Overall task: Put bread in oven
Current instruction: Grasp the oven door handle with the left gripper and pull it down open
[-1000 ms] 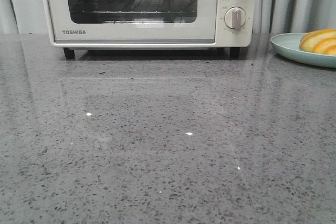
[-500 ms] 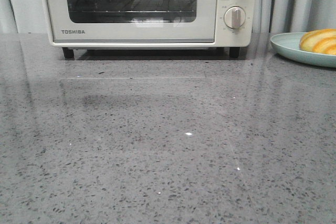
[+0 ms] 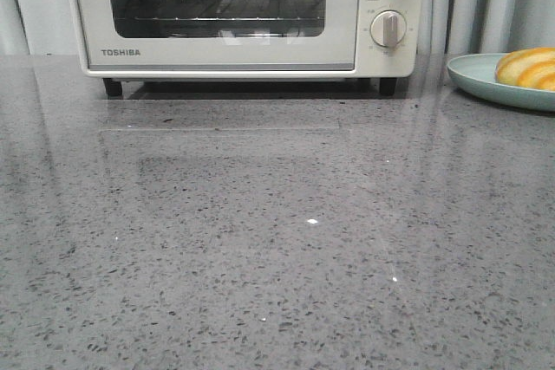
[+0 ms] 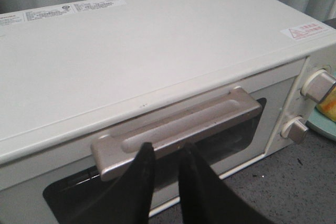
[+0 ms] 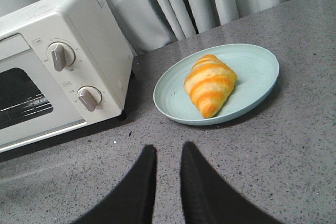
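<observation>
Standing at the back of the grey speckled desk (image 3: 277,240), toward 11 o'clock in the front view, the oven (image 3: 243,15) has its glass door shut, with the wire rack (image 3: 217,19) visible through the window and two round dials (image 3: 388,29) stacked on its right side. Its black feet (image 3: 113,87) rest on the desk, and pale curtains (image 3: 486,2) hang behind it.

The left gripper (image 4: 165,153) hovers just in front of the silver door handle (image 4: 176,129), at the handle's middle. Its two black jaws are close together with only a narrow gap between them, and nothing sits in that gap; whether the tips touch the handle cannot be told from this view.

Further right, at about 2 o'clock in the front view, a pale teal plate (image 3: 473,75) lies on the desk just beside the oven, apart from it. The bread (image 5: 210,84) lies on the plate, its tapered end pointing toward the near rim, orange crust banded with paler stripes. In the front view only part of the bread (image 3: 526,67) shows at the frame's edge.

The right gripper (image 5: 168,153) hangs above bare desk, near the plate's front rim but not touching it. Its jaws stand a small way apart and hold nothing.
</observation>
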Controlling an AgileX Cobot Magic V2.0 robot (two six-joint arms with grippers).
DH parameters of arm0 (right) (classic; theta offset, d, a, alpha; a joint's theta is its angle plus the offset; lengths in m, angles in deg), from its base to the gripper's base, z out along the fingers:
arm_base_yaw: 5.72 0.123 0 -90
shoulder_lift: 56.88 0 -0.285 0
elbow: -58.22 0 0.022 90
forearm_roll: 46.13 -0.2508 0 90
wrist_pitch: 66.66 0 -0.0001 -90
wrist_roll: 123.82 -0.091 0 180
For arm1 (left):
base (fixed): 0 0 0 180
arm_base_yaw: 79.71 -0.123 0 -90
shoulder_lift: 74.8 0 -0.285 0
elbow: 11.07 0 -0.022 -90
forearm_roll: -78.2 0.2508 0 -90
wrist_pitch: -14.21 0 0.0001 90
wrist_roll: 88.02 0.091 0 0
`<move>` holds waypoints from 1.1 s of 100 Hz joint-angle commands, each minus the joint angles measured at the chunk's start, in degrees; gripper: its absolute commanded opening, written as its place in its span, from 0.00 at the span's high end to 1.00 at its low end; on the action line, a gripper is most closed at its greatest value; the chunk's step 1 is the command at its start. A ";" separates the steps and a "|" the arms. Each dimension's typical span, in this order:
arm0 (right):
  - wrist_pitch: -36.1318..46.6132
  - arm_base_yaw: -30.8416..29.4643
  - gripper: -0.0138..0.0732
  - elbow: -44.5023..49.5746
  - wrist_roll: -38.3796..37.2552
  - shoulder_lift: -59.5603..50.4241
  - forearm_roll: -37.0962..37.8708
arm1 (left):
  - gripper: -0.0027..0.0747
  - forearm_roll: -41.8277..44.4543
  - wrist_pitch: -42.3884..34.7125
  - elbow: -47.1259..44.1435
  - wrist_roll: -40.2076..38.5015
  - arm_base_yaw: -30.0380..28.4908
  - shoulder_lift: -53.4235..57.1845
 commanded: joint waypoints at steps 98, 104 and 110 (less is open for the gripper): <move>3.39 0.06 0.93 -1.90 0.17 0.92 0.67 | 0.99 2.45 -1.34 5.65 0.11 0.45 -7.90; 3.39 0.06 0.93 -1.90 0.17 0.92 0.67 | 0.99 2.45 -0.46 5.52 0.11 0.45 -7.71; 3.39 0.06 0.93 -1.90 0.17 0.92 0.67 | 0.99 2.45 -0.19 4.96 0.11 0.45 -7.23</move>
